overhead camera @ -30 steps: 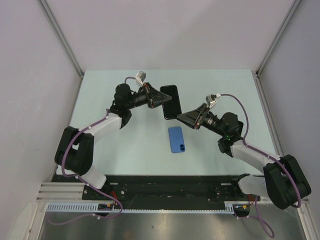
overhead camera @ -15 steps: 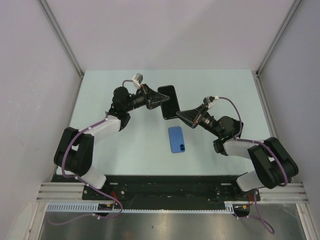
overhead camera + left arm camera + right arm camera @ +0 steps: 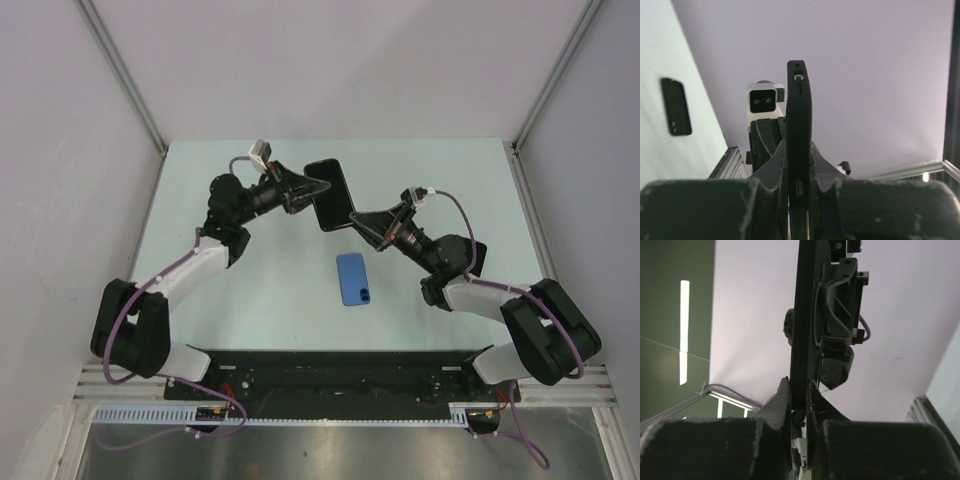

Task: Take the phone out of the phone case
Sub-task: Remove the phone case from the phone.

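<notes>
The phone case (image 3: 329, 195), a black rounded slab, is held in the air over the back of the table, tilted. Its upward face is black, and I cannot tell the phone apart from the case. No white back shows. My left gripper (image 3: 312, 189) is shut on its left edge. My right gripper (image 3: 357, 220) is shut on its lower right corner. In the left wrist view the case (image 3: 799, 110) stands edge-on between the closed fingers of the left gripper (image 3: 799, 150). In the right wrist view the case (image 3: 803, 315) stands edge-on in the right gripper (image 3: 798, 385).
A blue-backed phone (image 3: 352, 279) lies flat on the pale green table (image 3: 250, 290), below the held case; another, black one shows in the left wrist view (image 3: 676, 106). Grey walls close the table on three sides. The arm bases sit along the near edge.
The held case has moved left and a little toward the back and has tilted. The left arm has drawn back to the left. The right arm has reached further in, following the case.
</notes>
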### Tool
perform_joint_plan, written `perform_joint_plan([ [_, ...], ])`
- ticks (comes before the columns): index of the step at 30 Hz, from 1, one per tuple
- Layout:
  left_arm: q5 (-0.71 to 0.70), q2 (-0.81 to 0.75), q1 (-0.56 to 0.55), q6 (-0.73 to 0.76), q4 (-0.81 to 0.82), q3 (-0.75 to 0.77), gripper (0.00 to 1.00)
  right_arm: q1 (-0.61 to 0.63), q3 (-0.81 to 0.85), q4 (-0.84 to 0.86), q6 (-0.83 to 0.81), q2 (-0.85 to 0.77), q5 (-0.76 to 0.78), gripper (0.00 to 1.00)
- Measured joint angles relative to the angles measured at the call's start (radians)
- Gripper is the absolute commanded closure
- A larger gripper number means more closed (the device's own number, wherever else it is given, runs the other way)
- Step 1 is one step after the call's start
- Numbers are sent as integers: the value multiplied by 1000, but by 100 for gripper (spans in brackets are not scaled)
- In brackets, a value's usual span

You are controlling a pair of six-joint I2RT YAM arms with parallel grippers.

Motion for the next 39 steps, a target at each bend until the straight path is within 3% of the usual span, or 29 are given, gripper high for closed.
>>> perform_joint_plan([
  [7, -33, -76, -11, 13, -6, 116, 100, 47, 109, 13, 36, -48, 101, 100],
  [27, -231, -79, -24, -27, 265, 166, 100, 76, 366, 74, 166, 70, 219, 100],
  [36, -222, -72, -42, -78, 342, 204, 100, 97, 438, 129, 225, 114, 280, 100],
  [39, -151, -59, -119, -137, 401, 206, 100, 97, 443, 69, 225, 155, 299, 100],
])
